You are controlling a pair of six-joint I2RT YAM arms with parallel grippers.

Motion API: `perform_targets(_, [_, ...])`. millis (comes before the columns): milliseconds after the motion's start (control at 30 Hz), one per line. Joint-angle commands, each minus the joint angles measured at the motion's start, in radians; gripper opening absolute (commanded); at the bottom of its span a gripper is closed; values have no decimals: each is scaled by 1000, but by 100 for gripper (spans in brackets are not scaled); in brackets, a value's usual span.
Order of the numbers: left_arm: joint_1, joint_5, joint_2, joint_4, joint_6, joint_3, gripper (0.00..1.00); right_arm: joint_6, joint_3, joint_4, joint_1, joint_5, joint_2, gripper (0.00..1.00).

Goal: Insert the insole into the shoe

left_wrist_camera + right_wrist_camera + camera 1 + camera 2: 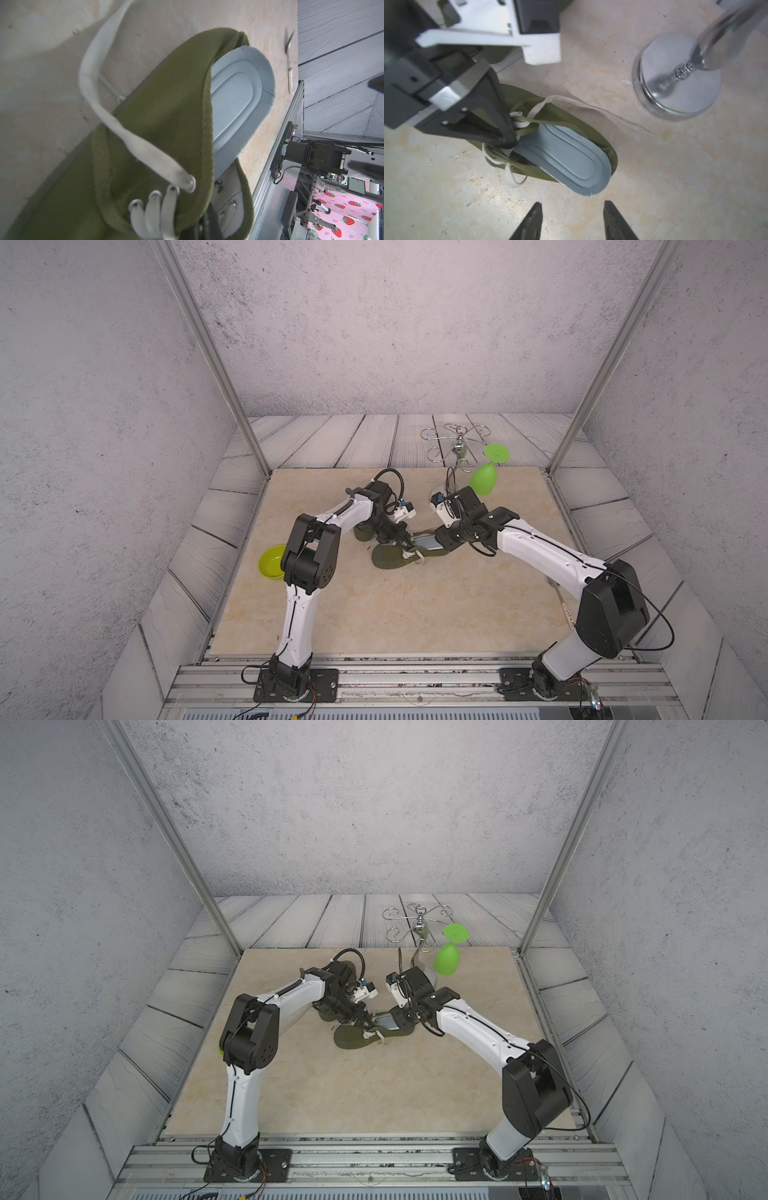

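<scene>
Our pale blue foam insole [564, 162] sits partly inside the olive-green canvas shoe [562, 116], heel end out.
We judge it light, bendy, best pushed at that heel; left gripper [506, 140] pinches the shoe's opening, right gripper [574, 220] hangs spread, empty.

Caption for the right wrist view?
Open right gripper faces blue insole protruding from green shoe.

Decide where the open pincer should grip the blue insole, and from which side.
Grip the insole at its rounded heel end, which juts past the back rim of the shoe; its front is inside. Probably bring the open right pincer in from behind the heel, jaws above and below the flat edge. The left pincer holds the laced front.
</scene>
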Motion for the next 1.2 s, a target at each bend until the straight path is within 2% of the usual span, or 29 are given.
perform_targets(0, [-5, 8, -52, 25, -10, -31, 0, 162, 9, -75, -10, 60, 42, 48])
perform_targets(367, [-5, 1, -50, 35, -21, -25, 0, 275, 2, -23, -69, -22, 168, 46])
perform_targets(600, [-5, 1, -36, 36, -16, -8, 0, 276, -21, 85, -94, -157, 210, 39])
perform_targets(800, [-5, 6, -13, 29, -10, 23, 0, 285, -4, 117, -101, -226, 233, 37])
perform_targets(967, [-5, 7, -3, 25, -7, 37, 0, 264, 2, 142, -108, -274, 251, 22])
perform_targets(1167, [-5, 9, 18, 19, 5, 60, 0, 206, 5, 155, -106, -305, 277, 18])
